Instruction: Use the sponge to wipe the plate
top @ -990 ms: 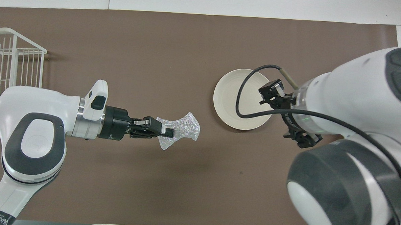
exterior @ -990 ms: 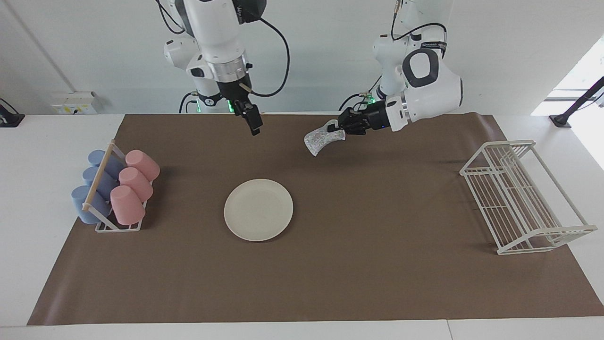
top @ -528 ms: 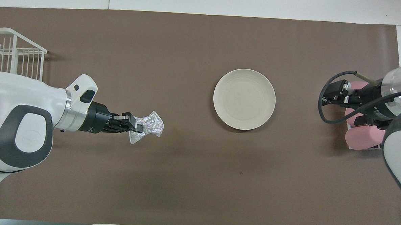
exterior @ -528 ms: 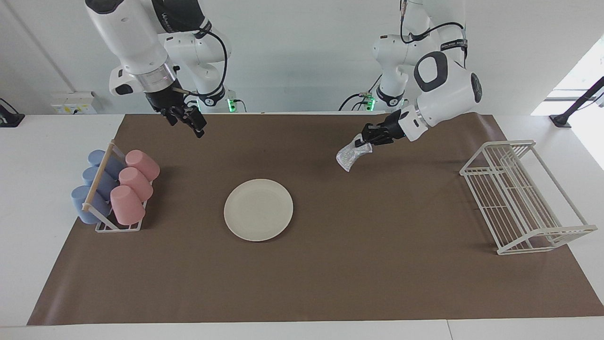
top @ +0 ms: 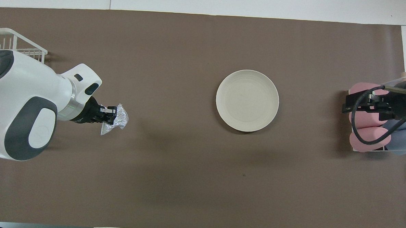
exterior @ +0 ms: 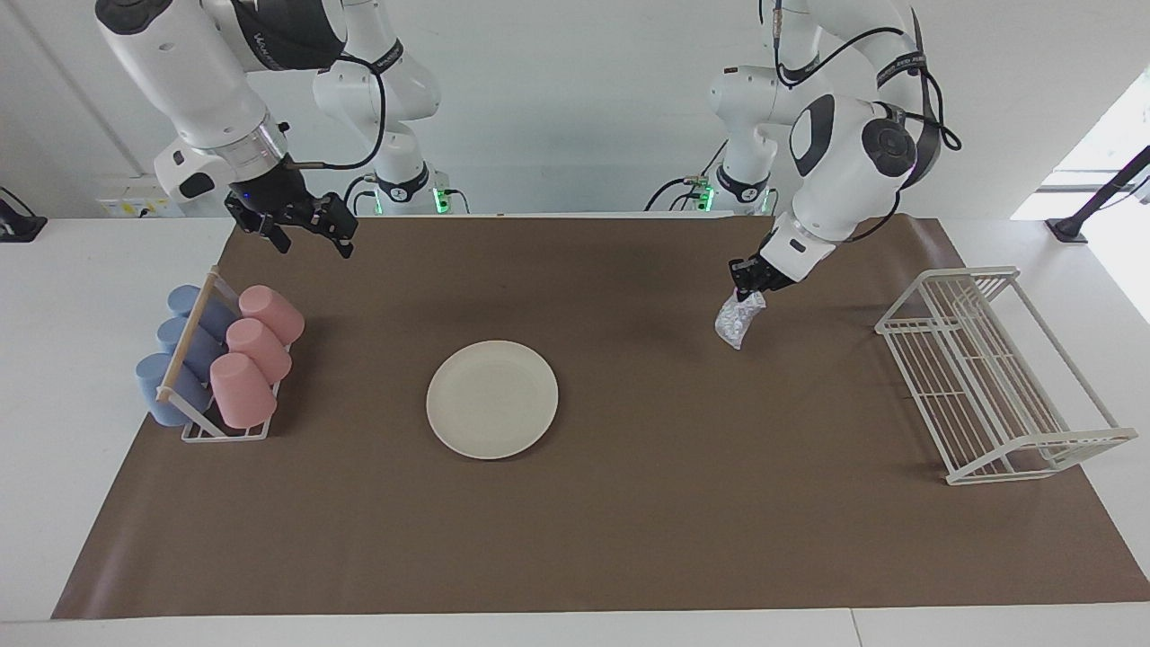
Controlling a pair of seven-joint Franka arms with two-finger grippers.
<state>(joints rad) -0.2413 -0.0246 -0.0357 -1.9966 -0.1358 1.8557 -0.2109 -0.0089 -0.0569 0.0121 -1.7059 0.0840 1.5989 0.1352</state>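
Brown mat [exterior: 629, 521]: left end effector [exterior: 742, 294], sponge [exterior: 735, 322] now farther from plate [exterior: 492, 399].

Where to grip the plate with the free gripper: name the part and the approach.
Take the plate by its shallow rim, at the edge toward the right arm's end, probably coming in low: it lies flat on the brown mat, so only the rim gives purchase. The right gripper is open and holds nothing.

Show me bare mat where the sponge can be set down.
Free: the brown mat between the plate and the wire rack, and the strip between plate and robots. Crowded: the cup rack at the right arm's end.
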